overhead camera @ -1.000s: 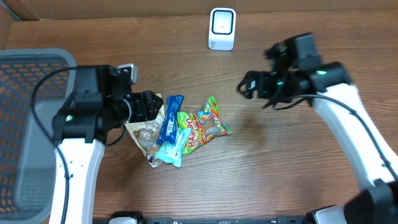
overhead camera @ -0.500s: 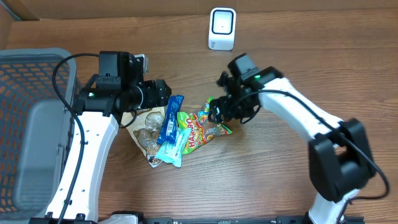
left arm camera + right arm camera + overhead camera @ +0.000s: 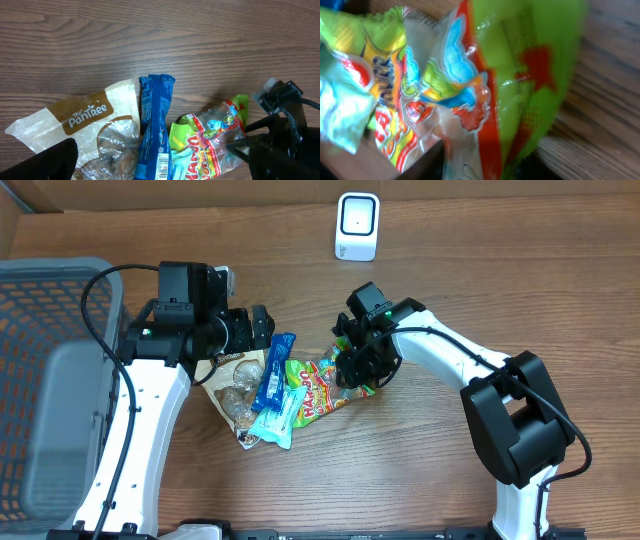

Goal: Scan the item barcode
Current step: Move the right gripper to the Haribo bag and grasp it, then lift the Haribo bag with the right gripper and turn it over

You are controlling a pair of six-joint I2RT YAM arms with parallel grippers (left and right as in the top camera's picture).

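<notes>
Snack pile sits mid-table, a bit left of centre. The candy bag (image 3: 322,388), green and orange with clear film, is the right-most pack in the pile, lying flat on the table (image 3: 400,480), with its left end under the light blue pack (image 3: 278,418).

The right gripper (image 3: 350,370) is down on the candy bag's right end, arm reaching in from the right. In the right wrist view the bag fills the frame right up against the dark fingers. Cannot tell if the jaws are pinching the bag or only straddling its edge.

The left gripper (image 3: 263,328) has its fingers spread wide and holds nothing. It hangs just left of and above the pile, over the far end of the blue wrapper (image 3: 273,370).

The blue wrapper lies lengthwise between the cookie bag (image 3: 232,390) and the candy bag, and overlaps both. A barcode (image 3: 161,163) shows on its near end in the left wrist view.

The white scanner (image 3: 357,226) is at the far edge, upright, well apart from the pile. The grey basket (image 3: 40,290) is at the far left edge.
</notes>
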